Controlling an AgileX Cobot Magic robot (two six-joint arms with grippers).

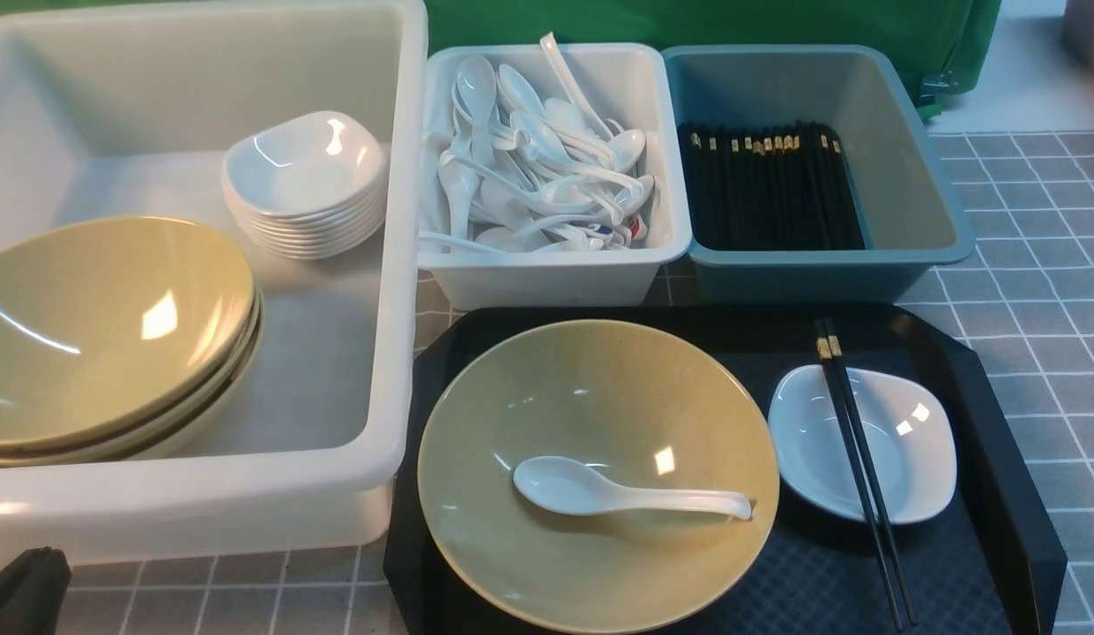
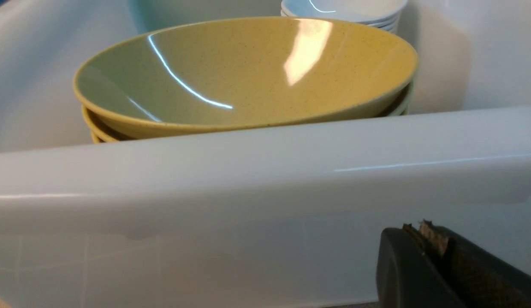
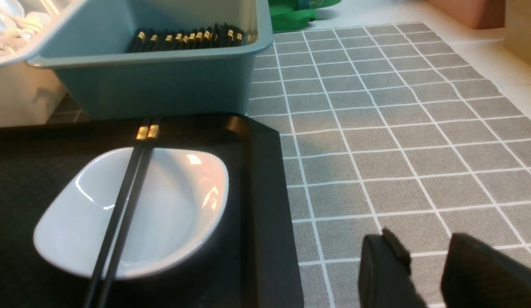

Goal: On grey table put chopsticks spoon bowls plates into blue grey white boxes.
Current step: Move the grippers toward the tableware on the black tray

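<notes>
On the black tray [image 1: 1005, 459], a spoon [image 1: 617, 494] lies in the yellow bowl [image 1: 599, 397] and chopsticks [image 1: 855, 450] cross the white plate [image 1: 912, 441]. Left of the tray, the left gripper [image 2: 423, 231] is closed tight. Right of it, the right gripper [image 3: 428, 244] stands parted and empty over the table [image 3: 398, 128].

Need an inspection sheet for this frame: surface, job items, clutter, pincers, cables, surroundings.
Surface: grey table with white grid lines; a black tray and three bins stand on it.
Job's things: on the tray, a yellow bowl with a spoon lying in it, and a white plate with chopsticks across it. Large tub holds stacked bowls and stacked plates; white bin holds a spoon pile; blue-grey bin holds a chopstick pile.
Clutter: nothing seen.
Pincers: left pincer shut, empty, outside the tub's near wall; right pincer open, empty, over the table beside the tray.
Cables: nothing seen.
Surroundings: green fabric behind the bins.
</notes>
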